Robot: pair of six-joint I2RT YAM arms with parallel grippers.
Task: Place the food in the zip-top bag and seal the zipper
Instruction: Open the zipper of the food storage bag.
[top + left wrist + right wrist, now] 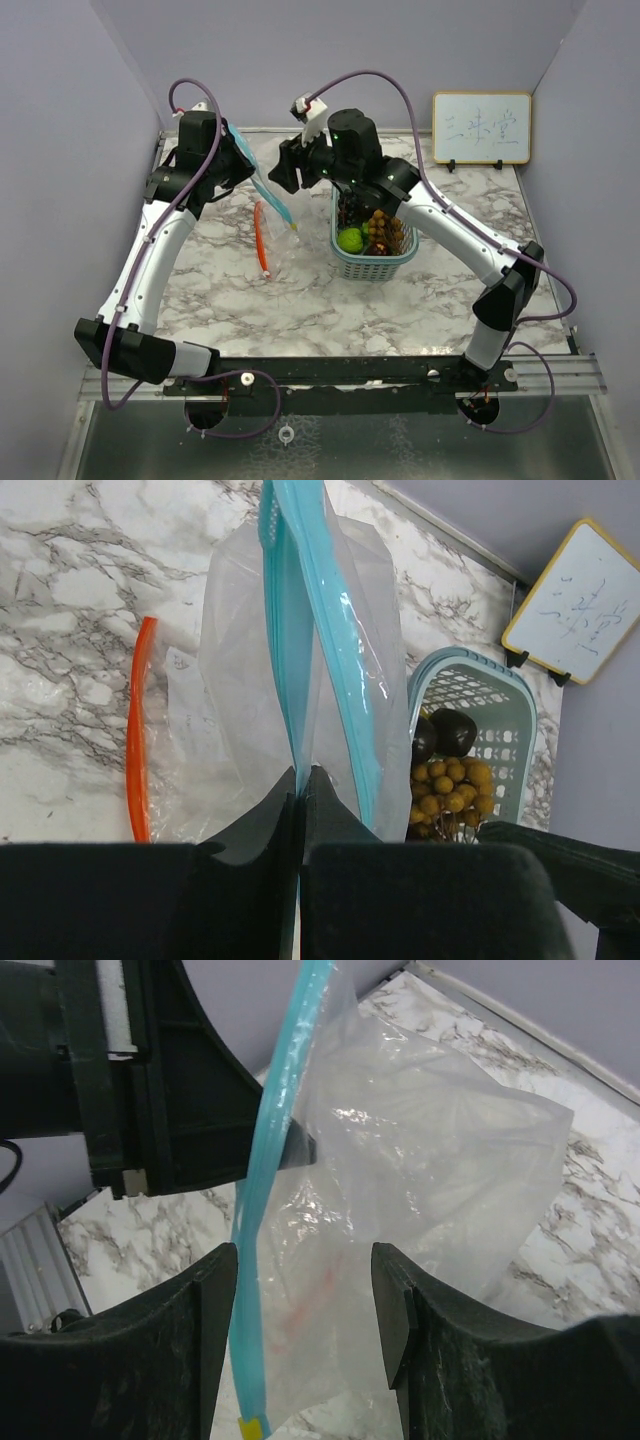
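Note:
My left gripper [300,776] is shut on the teal zipper strip [300,620] of a clear zip-top bag [235,670], which hangs from it above the table. In the top view the left gripper [243,163] holds that bag [272,198] up at the back left. My right gripper [305,1285] is open, its fingers just short of the bag [440,1150], with the teal zipper [265,1180] close to its left finger [205,1310]. The food sits in the teal basket [375,268]: a green round fruit [349,239], a tan berry cluster [450,785] and a dark piece [453,730].
A second clear bag with an orange zipper [261,238] lies flat on the marble table under the hanging bag. A small whiteboard [481,127] stands at the back right. Purple walls close in the sides and back.

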